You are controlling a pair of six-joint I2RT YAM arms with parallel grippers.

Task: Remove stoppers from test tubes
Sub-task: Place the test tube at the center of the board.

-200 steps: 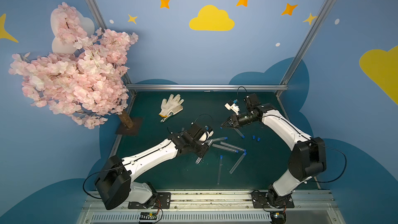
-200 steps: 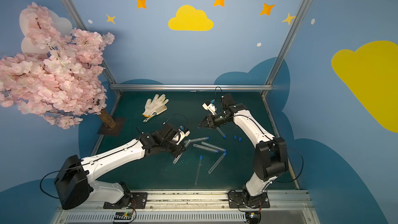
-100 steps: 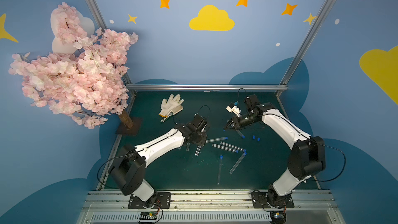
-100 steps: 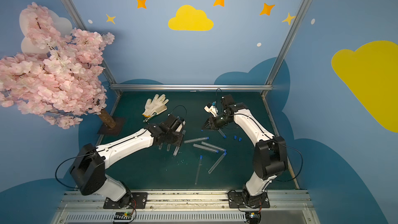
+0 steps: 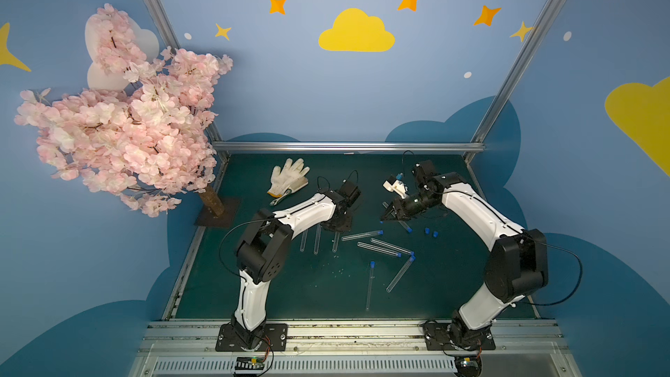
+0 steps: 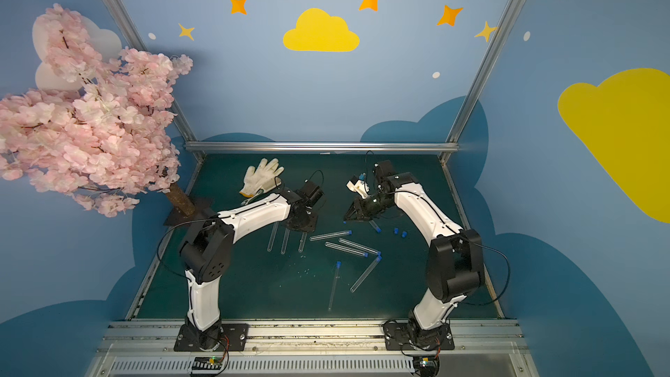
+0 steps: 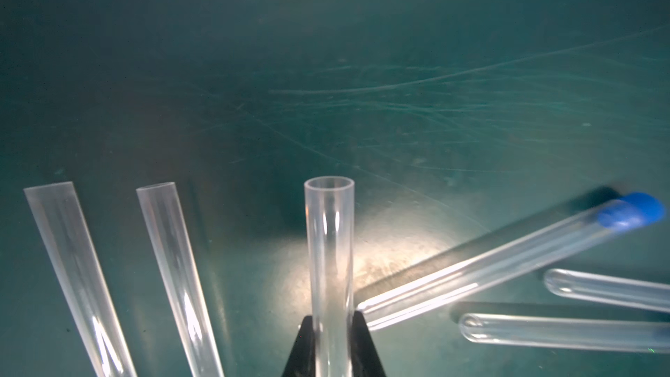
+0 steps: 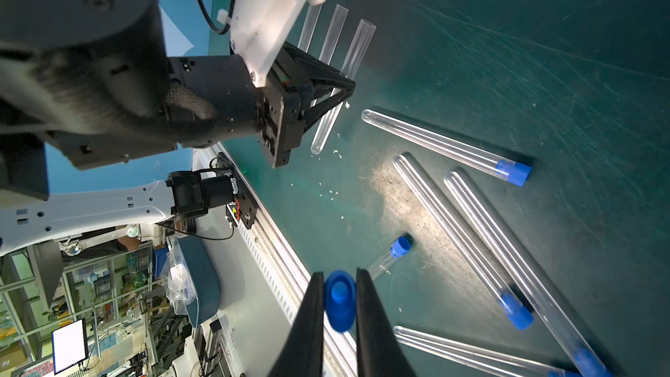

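Note:
My left gripper (image 5: 335, 227) is shut on a clear test tube (image 7: 329, 248) with an open mouth; the tube's round end (image 8: 319, 145) hangs low over the green mat. Beside it lie two other open test tubes (image 5: 304, 241) (image 5: 317, 239). My right gripper (image 8: 339, 306) is shut on a blue stopper (image 8: 339, 299), held above the mat to the right (image 5: 385, 217). Several stoppered test tubes (image 5: 357, 236) (image 5: 379, 250) (image 5: 398, 273) (image 5: 369, 284) lie in the middle. Two loose stoppers (image 5: 427, 229) (image 5: 434, 234) rest under the right forearm.
A white glove (image 5: 288, 179) lies over a wrench (image 5: 281, 198) at the back left of the mat (image 5: 326, 295). A pink blossom tree (image 5: 119, 128) stands on a base at the left edge. Metal rails border the front and back.
The left arm's elbow has risen and swung inward, and its gripper has turned with the tube, bringing it beside the two open tubes. The right gripper has barely moved, stopper still held.

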